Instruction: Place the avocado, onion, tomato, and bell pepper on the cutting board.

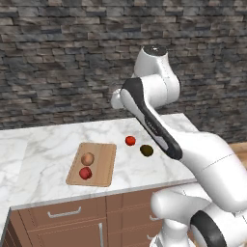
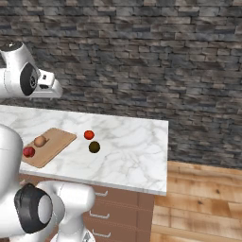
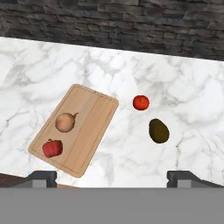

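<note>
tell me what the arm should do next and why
Probably lower the open gripper toward the tomato. The onion and bell pepper already sit on the cutting board, while the tomato and avocado remain on the counter, tomato nearer the board.

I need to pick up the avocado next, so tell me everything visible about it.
The avocado is a small, dark olive-green, egg-shaped fruit with a smooth, dull skin. It lies on its side on the white marble counter, off the cutting board, apart from everything. The tomato sits close by, not touching it. Nothing holds or covers it.
</note>
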